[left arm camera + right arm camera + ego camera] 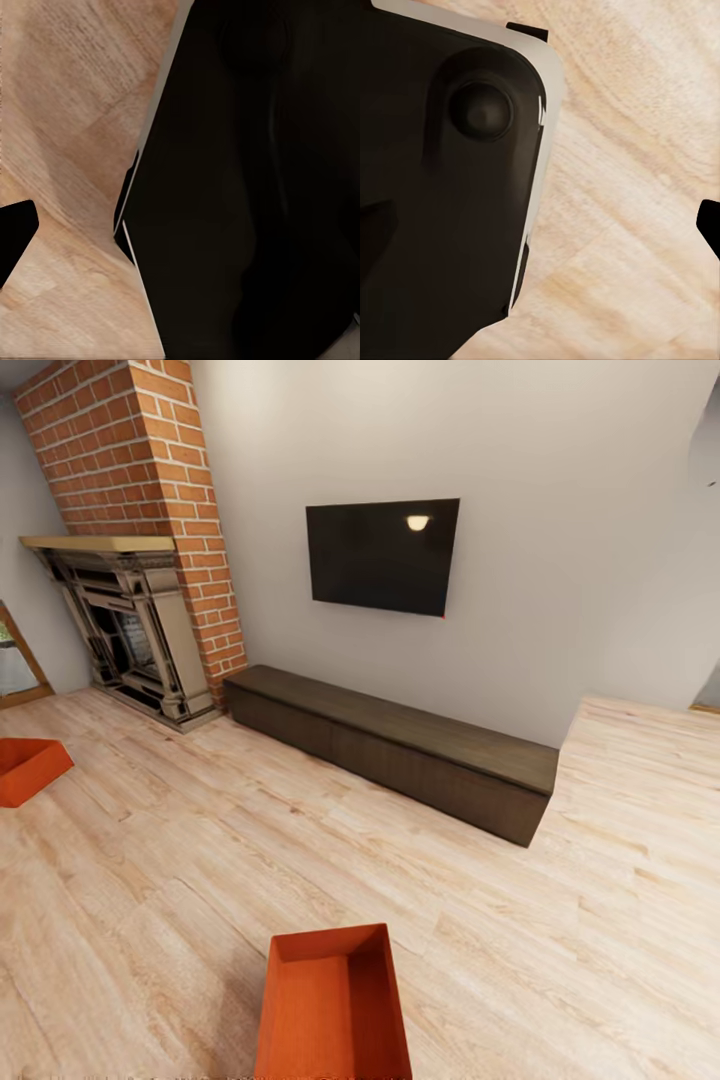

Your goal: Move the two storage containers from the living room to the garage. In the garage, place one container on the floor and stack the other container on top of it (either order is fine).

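I am in the living room, with light wood planks (180, 880) underfoot. One orange-red storage container (333, 1010) sits open-topped and empty on the planks, close in front of me at the lower middle of the head view. The other storage container (25, 768) lies at the far left edge, partly cut off. In the left wrist view one dark fingertip (13, 238) hangs over the planks beside a dark part of my own body (255, 195). The right wrist view likewise has a dark fingertip (709, 225) at its edge. The garage and its floor are out of view.
A long low dark wooden bench (400, 750) runs along the cream wall under a black TV (383, 555). A red-brick fireplace (140, 620) stands at the back left. Open plank floor lies between me and the bench, and a passage opens at the right.
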Robot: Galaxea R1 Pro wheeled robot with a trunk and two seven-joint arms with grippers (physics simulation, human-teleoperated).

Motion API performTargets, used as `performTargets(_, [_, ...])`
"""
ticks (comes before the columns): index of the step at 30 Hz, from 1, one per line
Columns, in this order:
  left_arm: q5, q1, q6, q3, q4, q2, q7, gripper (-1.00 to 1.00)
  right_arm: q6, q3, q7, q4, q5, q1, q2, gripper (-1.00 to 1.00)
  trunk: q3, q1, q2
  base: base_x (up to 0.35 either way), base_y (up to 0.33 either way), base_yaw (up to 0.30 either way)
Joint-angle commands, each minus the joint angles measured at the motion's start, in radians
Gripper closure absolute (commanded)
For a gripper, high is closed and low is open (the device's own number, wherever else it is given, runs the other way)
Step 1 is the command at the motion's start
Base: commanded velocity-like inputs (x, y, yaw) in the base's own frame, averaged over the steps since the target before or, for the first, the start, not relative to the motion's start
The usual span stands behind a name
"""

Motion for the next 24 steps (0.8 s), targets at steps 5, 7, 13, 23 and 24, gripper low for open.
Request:
performTargets(5, [0.002, 0.0, -0.002, 0.008, 0.003, 0.002, -0.002, -1.0, -0.007, 0.007, 0.006, 0.003, -0.008, -0.001, 0.0, -1.0, -0.008, 0.0, 0.0, 0.0, 0.0, 0.152])
performTargets(7, [0.002, 0.0, -0.002, 0.008, 0.004, 0.001, -0.002, -1.0, -0.007, 0.007, 0.006, 0.003, -0.008, -0.001, 0.0, -1.0, -0.01, 0.0, 0.0, 0.0, 0.0, 0.2])
performTargets(13, [0.003, 0.0, -0.002, 0.008, 0.003, 0.001, -0.002, -1.0, -0.008, 0.006, 0.006, 0.003, -0.011, -0.001, 0.0, -1.0, -0.017, 0.0, 0.0, 0.0, 0.0, 0.217])
performTargets(23, [0.004, 0.0, -0.002, 0.008, 0.004, 0.001, -0.002, -1.0, -0.009, 0.006, 0.006, 0.003, -0.015, -0.001, 0.0, -1.0, -0.028, 0.0, 0.0, 0.0, 0.0, 0.22])
performTargets(24, [0.004, 0.0, -0.002, 0.008, 0.004, 0.001, -0.002, -1.0, -0.009, 0.006, 0.006, 0.003, -0.015, -0.001, -0.001, -1.0, -0.03, 0.0, 0.0, 0.0, 0.0, 0.22])
